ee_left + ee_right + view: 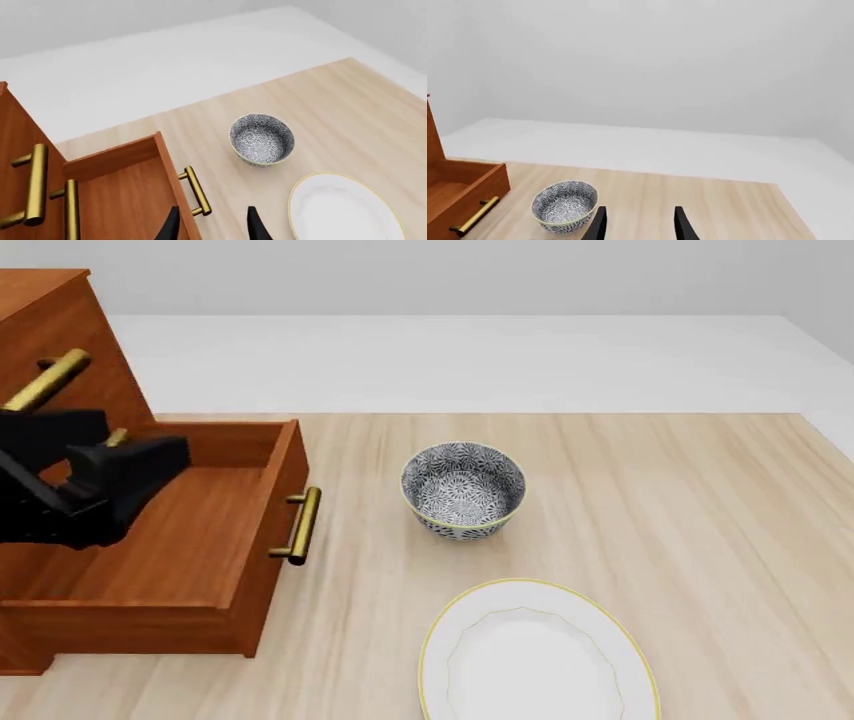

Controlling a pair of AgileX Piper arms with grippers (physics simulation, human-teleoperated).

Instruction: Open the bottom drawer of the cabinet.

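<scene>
Left gripper (pixel 212 225) hangs with jaws apart, holding nothing, well above the bottom drawer (pixel 174 540). At the table's left, that drawer juts well out of the cabinet (pixel 60 330); opening looks done.

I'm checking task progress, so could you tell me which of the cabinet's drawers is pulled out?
The bottom drawer, the lowest one: it juts out with its inside showing, while the upper drawers' handles sit back at the cabinet front.

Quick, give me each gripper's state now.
Left gripper: open, holding nothing, above the bottom drawer and well away from its handle.
Right gripper: open, holding nothing, clear of the bowl.
</scene>
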